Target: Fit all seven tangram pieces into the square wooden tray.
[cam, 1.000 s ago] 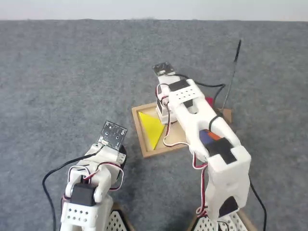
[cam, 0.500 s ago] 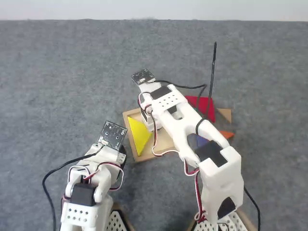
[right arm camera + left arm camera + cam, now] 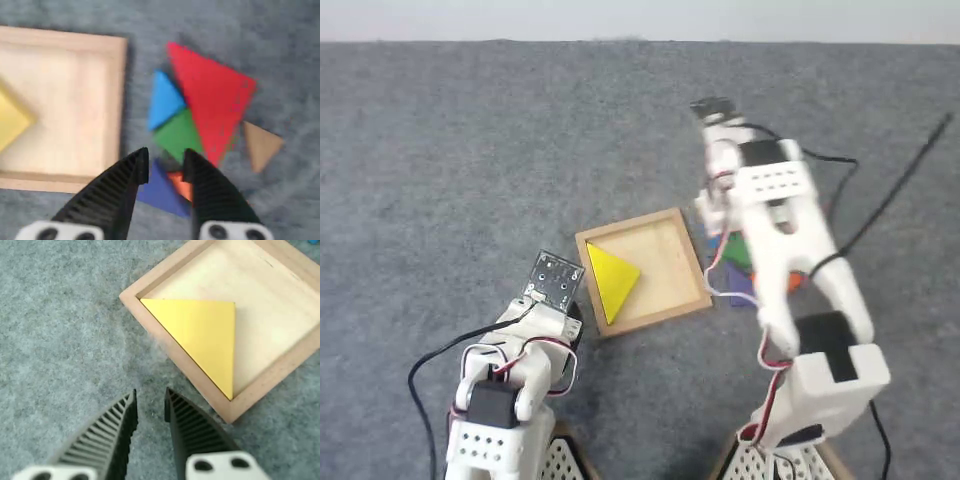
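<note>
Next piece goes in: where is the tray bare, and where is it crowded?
Bare wood lies between the two short edges of the yellow triangle and the other three walls of the tray. Crowded: beside the tray, where the red triangle and smaller pieces bunch under the right gripper.

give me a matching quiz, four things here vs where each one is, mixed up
1 yellow triangle
2 red triangle
3 tray
4 left end effector

a on the carpet beside the tray
b inside the tray
c has one piece in it
d above bare carpet near a tray corner

Pairs: 1-b, 2-a, 3-c, 4-d
</note>
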